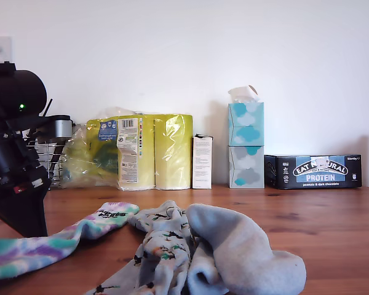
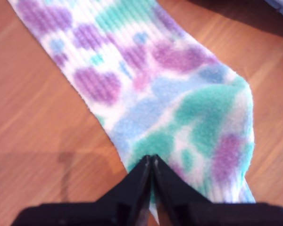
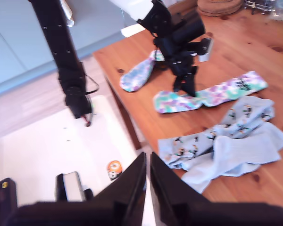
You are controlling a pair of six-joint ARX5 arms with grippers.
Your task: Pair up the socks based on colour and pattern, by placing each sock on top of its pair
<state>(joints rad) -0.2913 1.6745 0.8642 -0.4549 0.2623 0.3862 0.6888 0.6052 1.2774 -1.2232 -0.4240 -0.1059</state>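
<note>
A pastel tie-dye sock (image 2: 146, 80) lies flat on the wooden table (image 2: 28, 117). My first gripper (image 2: 151, 162) is shut on its edge near the heel. From above, the same sock (image 3: 212, 92) stretches out under that gripper (image 3: 186, 92). A second tie-dye sock (image 3: 137, 75) lies at the table's edge behind the arm. Two blue-grey animal-print socks (image 3: 212, 136) are crumpled together, with a light-blue ribbed sock (image 3: 245, 150) beside them. In the exterior view the tie-dye sock (image 1: 43, 243), the print socks (image 1: 163, 249) and the light-blue sock (image 1: 246, 252) are in front. My second gripper (image 3: 147, 162) is shut and empty, high above the table edge.
Along the back wall stand a wire basket (image 1: 46, 161), a yellow pack of paper rolls (image 1: 144, 150), a small white box (image 1: 202, 161), stacked tissue boxes (image 1: 246, 144) and a dark protein-bar box (image 1: 312, 171). A cork mat (image 3: 221, 5) lies at the far corner.
</note>
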